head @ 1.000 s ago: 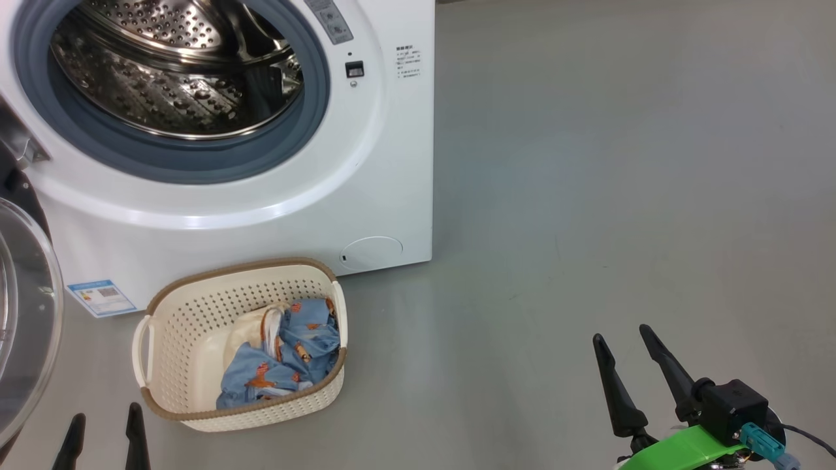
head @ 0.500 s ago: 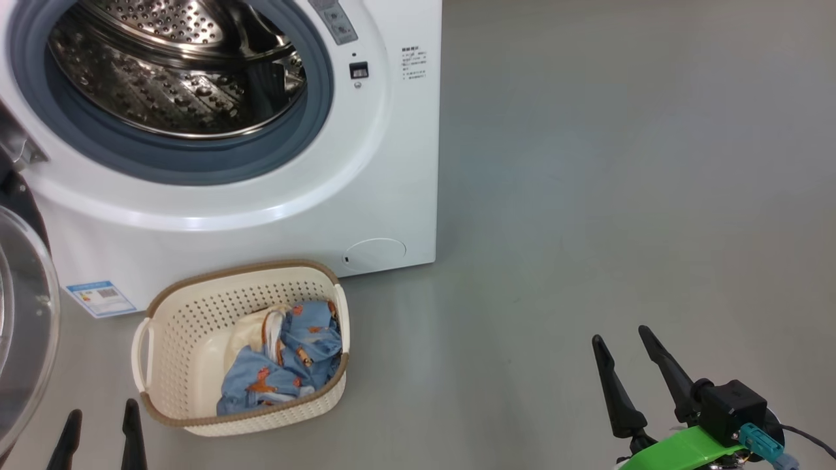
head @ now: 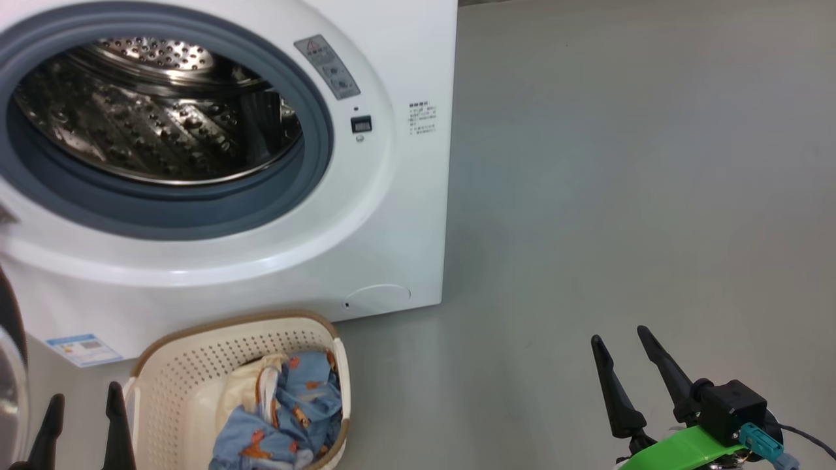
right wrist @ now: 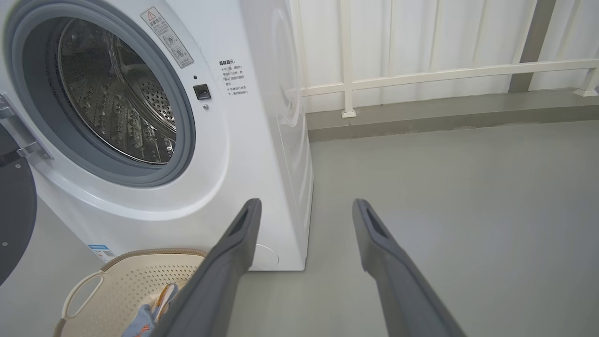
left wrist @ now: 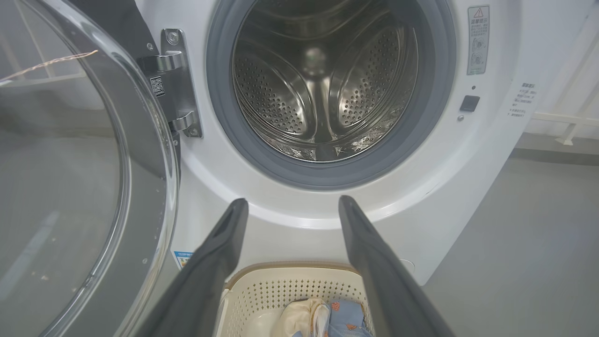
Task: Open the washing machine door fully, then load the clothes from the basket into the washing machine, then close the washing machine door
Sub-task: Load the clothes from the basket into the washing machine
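The basket (head: pixel 170 365) sat on the floor just before the washing machine (head: pixel 392 215), with the clothes (head: pixel 287 418) bunched at its right side. The drum (head: pixel 150 124) showed bare steel and the washing machine door (left wrist: pixel 70 164) stood open. Our left gripper (head: pixel 85 391) and right gripper (head: pixel 619 333) hung with fingers spread apart.

Smooth grey floor (head: pixel 620 196), soft glare; white ribbed wall (right wrist: pixel 421 32), white rail (right wrist: pixel 444 74), grey kerb (right wrist: pixel 444 114) at base

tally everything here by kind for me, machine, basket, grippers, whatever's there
washing machine: 1
washing machine door, open: 1
basket: 1
clothes pile in the basket: 1
grippers: 2, left gripper and right gripper, both open
total: 6
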Robot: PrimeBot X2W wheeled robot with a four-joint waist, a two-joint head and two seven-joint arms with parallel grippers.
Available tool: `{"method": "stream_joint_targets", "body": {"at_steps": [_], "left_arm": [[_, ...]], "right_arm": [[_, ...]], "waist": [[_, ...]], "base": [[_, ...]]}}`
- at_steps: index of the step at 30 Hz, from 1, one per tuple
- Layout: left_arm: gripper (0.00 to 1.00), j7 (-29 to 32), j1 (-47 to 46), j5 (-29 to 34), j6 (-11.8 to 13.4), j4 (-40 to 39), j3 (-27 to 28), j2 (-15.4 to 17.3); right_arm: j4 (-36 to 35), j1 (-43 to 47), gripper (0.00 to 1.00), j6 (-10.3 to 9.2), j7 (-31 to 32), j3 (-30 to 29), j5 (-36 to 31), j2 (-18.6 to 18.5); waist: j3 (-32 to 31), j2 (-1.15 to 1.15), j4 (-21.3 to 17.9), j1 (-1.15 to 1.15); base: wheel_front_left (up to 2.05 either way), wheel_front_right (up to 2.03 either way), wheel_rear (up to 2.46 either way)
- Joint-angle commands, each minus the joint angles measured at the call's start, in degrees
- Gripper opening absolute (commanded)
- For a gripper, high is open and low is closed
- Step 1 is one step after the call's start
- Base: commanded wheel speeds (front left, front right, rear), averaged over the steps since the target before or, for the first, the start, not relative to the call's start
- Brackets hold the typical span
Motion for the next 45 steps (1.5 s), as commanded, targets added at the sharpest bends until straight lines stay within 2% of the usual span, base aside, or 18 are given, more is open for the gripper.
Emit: {"method": "stream_joint_targets", "body": {"at_steps": [1, 29, 39, 45], "left_arm": [[1.00, -0.37, -2.02, 0.80, -0.14, -1.27, 2.18, 0.94], [1.00, -0.37, -0.72, -1.08, -0.14, -0.86, -0.99, 1.70], [1.00, -0.37, -1.71, -3.14, -0.14, -0.67, -2.52, 2.57], [1.00, -0.37, -4.40, -4.52, -0.14, 0.46, -2.82, 4.43]], "right_arm": [[-1.30, -0.68, 1.00, 0.09, -0.69, 1.47, 0.44, -0.03], [-0.48, -1.12, 1.00, 0.09, -0.69, 2.40, 0.98, -0.03], [-0.37, -2.02, 1.00, 0.09, -0.69, 3.58, 2.05, -0.03], [-1.28, -3.49, 1.00, 0.09, -0.69, 4.40, 2.00, -0.03]], "waist": [[0.14, 0.00, -0.03, 0.00], [1.36, 0.00, -0.09, 0.00], [6.64, 0.00, -0.74, 0.00], [11.74, 0.00, -1.73, 0.00]], "base": [[1.21, -1.21, 0.00], [0.17, -0.17, 0.00], [0.00, 0.00, 0.00], [0.00, 0.00, 0.00]]}}
